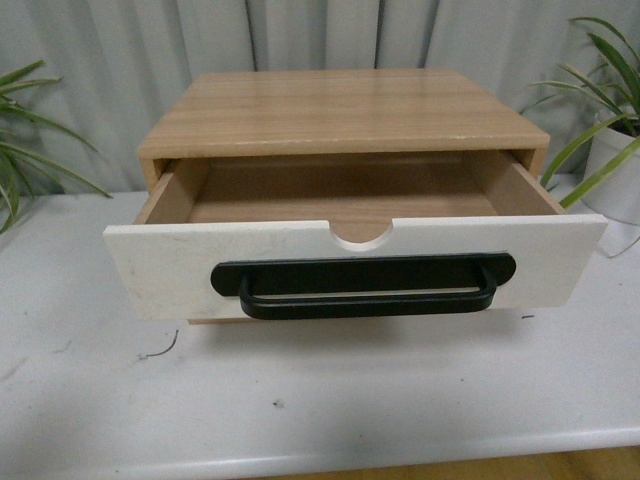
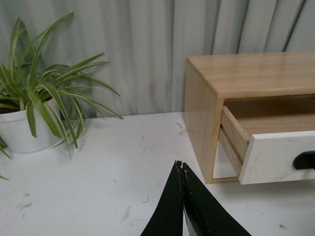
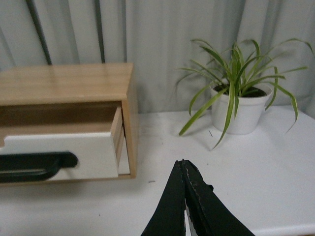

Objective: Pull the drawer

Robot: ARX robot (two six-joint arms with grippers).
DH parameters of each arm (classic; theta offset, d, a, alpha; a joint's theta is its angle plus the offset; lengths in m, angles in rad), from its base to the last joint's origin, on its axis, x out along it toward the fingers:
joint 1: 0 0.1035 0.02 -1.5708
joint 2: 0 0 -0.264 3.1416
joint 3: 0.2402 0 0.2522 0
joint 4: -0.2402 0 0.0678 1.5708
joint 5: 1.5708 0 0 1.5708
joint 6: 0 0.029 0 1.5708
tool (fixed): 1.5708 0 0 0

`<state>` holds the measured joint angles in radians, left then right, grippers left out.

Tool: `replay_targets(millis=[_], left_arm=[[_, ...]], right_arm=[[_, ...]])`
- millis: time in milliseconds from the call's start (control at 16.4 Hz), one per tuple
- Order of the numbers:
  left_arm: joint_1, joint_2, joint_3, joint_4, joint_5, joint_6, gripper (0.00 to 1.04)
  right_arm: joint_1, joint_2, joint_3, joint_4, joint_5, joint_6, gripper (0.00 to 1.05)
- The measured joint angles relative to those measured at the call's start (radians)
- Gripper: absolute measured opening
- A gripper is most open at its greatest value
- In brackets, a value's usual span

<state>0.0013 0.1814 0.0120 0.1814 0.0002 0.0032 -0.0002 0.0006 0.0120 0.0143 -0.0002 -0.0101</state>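
The drawer (image 1: pixel 180 265) stands pulled well out of the wooden cabinet (image 1: pixel 340 110), its white front carrying a long black bar handle (image 1: pixel 365 285) under a half-round notch (image 1: pixel 362 236). Its inside looks empty. No arm shows in the front view. My left gripper (image 2: pixel 181 166) is shut on nothing, over the white table to the left of the cabinet (image 2: pixel 246 73) and apart from the drawer (image 2: pixel 278 157). My right gripper (image 3: pixel 183 163) is also shut and empty, to the right of the drawer (image 3: pixel 91 152), clear of the handle (image 3: pixel 34 166).
A potted spider plant (image 2: pixel 29 113) stands at the table's back left and another (image 3: pixel 236 103) at the back right. A grey curtain (image 1: pixel 120 60) hangs behind. The white table (image 1: pixel 320 400) ends at a front edge close to the camera.
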Motion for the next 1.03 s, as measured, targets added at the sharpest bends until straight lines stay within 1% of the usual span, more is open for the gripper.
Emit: replay_targets(millis=[61,122,182,243,486,547,669,791,912,973,1034], left_arm=[[-0.001,-0.027,0.000,-0.039,-0.001,0.000,0.02],[-0.002,-0.136,0.001,-0.188,0.003,0.000,0.02],[-0.002,-0.177,0.001,-0.168,0.000,0.000,0.02],[-0.001,-0.177,0.000,-0.195,0.000,0.000,0.02],[-0.002,-0.177,0.001,-0.185,-0.001,0.000,0.02],[-0.002,-0.177,0.000,-0.185,-0.001,-0.002,0.03],[-0.002,-0.177,0.000,-0.185,-0.001,-0.001,0.24],[-0.002,-0.177,0.000,-0.185,-0.001,-0.001,0.54],[-0.002,-0.177,0.000,-0.185,-0.001,-0.001,0.80],[-0.002,-0.177,0.000,-0.185,-0.001,-0.001,0.90],[-0.002,-0.177,0.000,-0.185,-0.001,0.000,1.00]], right_arm=[[0.000,0.002,0.000,-0.026,0.001,-0.001,0.02],[0.000,0.003,0.000,-0.019,0.001,0.000,0.02],[0.000,0.002,0.000,-0.018,0.001,0.000,0.02],[0.000,0.002,0.000,-0.018,0.001,0.000,0.02],[0.000,0.002,0.000,-0.018,0.001,0.000,0.02],[0.000,0.002,0.000,-0.018,0.001,-0.001,0.06],[0.000,0.002,0.000,-0.018,0.001,0.000,0.27],[0.000,0.002,0.000,-0.018,0.001,0.000,0.58],[0.000,0.002,0.000,-0.018,0.001,0.000,0.84],[0.000,0.002,0.000,-0.018,0.001,0.000,0.95],[0.000,0.002,0.000,-0.018,0.001,0.000,1.00]])
